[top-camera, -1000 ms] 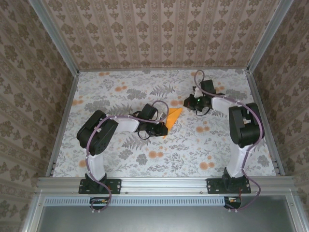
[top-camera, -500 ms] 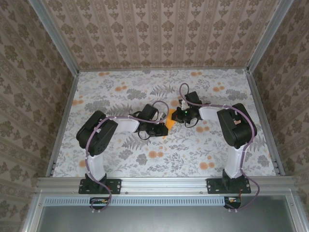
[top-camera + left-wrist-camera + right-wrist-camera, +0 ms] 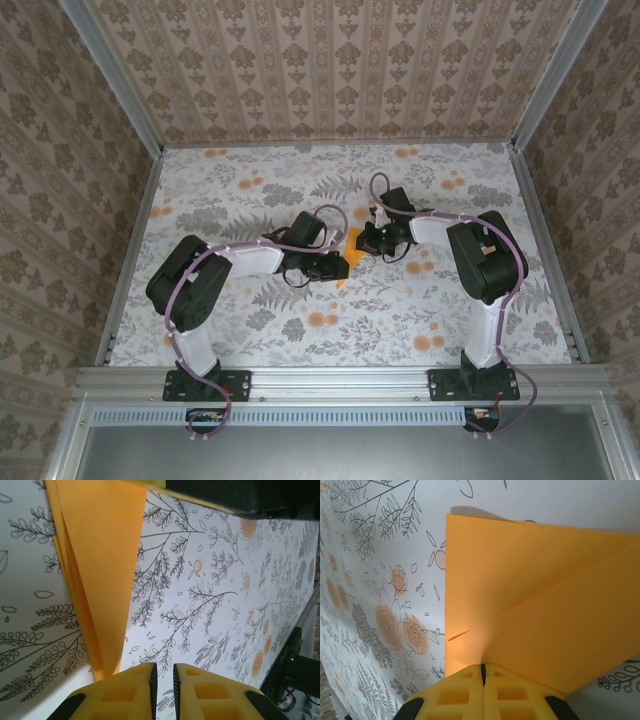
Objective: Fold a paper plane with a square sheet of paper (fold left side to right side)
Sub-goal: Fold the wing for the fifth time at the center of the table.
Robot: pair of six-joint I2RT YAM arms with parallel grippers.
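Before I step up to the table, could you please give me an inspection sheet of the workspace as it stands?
Surface: table flat, covered in a floral print.
Job's things: orange sheet of paper folded into layers, lying mid-table between the two pincers.
Clutter: nothing seen.
Pincers: left pincer has its fingers parted by a slim gap with nothing between them, beside the paper's pointed end; right pincer is shut, tips at the paper's edge.
Cables: purple cables run along both arms and loop near the wrists.
Surroundings: patterned walls on three sides; metal frame rail at the near edge.
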